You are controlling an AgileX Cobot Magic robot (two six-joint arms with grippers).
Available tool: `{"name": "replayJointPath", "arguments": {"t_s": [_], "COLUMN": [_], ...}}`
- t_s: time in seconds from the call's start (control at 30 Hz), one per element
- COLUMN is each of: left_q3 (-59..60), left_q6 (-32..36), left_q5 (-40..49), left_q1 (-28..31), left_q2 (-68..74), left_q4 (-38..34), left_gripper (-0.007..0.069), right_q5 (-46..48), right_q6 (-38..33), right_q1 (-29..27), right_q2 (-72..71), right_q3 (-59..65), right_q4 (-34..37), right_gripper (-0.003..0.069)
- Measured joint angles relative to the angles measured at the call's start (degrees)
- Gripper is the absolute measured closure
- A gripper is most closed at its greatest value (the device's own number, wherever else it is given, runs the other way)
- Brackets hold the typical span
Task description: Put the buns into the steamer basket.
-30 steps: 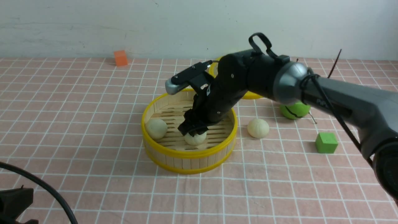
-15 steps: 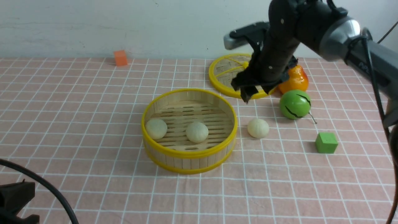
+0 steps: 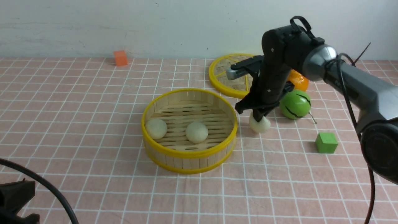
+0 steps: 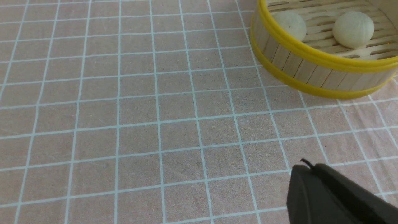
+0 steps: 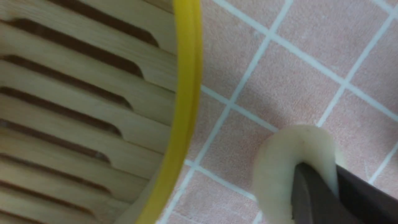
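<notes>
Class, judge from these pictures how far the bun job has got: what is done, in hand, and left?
Done: the left bun and the middle bun lie in the basket. In hand: the right pincer grips the third bun, which is just lifted off the cloth beside the basket. Left: lift that bun into the basket.

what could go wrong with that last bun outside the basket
1. The right tool sits on the round bun near its top; a shallow grip may let it slip and roll toward the green ball.
2. The basket wall stands close beside it; carried low, the bun may knock the rim.
</notes>
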Motion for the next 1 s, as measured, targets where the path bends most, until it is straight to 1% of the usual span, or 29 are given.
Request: {"name": "replayJointPath", "arguments": {"t_s": [0.1,0.17,0.23,0.37,0.47,0.57,0.6,0.63,0.67,0.7,0.73,0.77,0.8,0.87,0.9,0.93,1.0], "left_q3": [0.0,0.0,0.0,0.0,0.0,0.0,0.0,0.0,0.0,0.0,0.0,0.0,0.0,0.0,0.0,0.0,-1.2], "left_q6": [-0.2,-0.3,-0.6,-0.6,-0.6,-0.6,-0.7,-0.7,-0.7,-0.7,-0.7,-0.7,-0.7,-0.7,-0.7,-0.9,-1.1], "left_q5": [-0.4,-0.6,-0.8,-0.8,-0.8,-0.8,-0.8,-0.8,-0.8,-0.8,-1.0,-1.2,-1.4,-1.9,-1.9,-1.6,2.2], "left_q1": [0.0,0.0,0.0,0.0,0.0,0.0,0.0,0.0,0.0,0.0,0.0,0.0,0.0,0.0,0.0,0.0,0.0], "left_q2": [0.0,0.0,0.0,0.0,0.0,0.0,0.0,0.0,0.0,0.0,0.0,0.0,0.0,0.0,0.0,-0.1,-1.5], "left_q4": [0.0,0.0,0.0,-0.1,-0.2,-0.3,-0.4,-0.4,-0.4,-0.4,-0.4,-0.4,-0.4,-0.7,-0.8,-2.1,-7.5], "left_gripper": [0.0636,0.0636,0.0636,0.0631,0.0629,0.0627,0.0627,0.0627,0.0625,0.0624,0.0624,0.0624,0.0623,0.0622,0.0622,0.0622,0.0622], "right_q5": [-0.4,-1.7,-5.5,-10.1,-10.8,-11.9,-12.2,-12.2,-11.8,-11.3,-10.4,-9.4,-8.4,-7.4,-7.3,-7.3,-7.3], "right_q6": [-0.6,-1.2,-3.6,-7.0,-7.4,-7.4,-7.4,-7.4,-7.2,-7.1,-6.9,-6.5,-6.0,-5.5,-5.5,-5.4,-5.4], "right_q1": [2.8,4.3,7.0,9.4,9.6,9.4,9.4,9.4,9.4,9.4,9.4,9.4,9.4,9.4,9.4,9.4,9.4], "right_q2": [-2.2,-2.8,-2.8,1.2,5.9,7.6,7.4,7.3,6.6,5.9,4.6,3.2,1.2,-4.2,-4.8,-8.9,-17.3], "right_q3": [-5.8,-7.5,-8.5,-8.6,-8.5,-8.4,-8.4,-8.4,-8.4,-8.4,-8.3,-8.2,-8.2,-7.7,-7.6,-6.9,-3.5], "right_q4": [1.9,2.6,4.0,4.9,4.9,4.8,5.4,5.4,6.3,7.3,8.2,8.9,9.3,9.3,9.3,9.0,8.2], "right_gripper": [0.0645,0.0645,0.0645,0.0629,0.0561,0.0431,0.0369,0.0358,0.0288,0.0251,0.0193,0.016,0.0136,0.0113,0.0113,0.0114,0.0147]}}
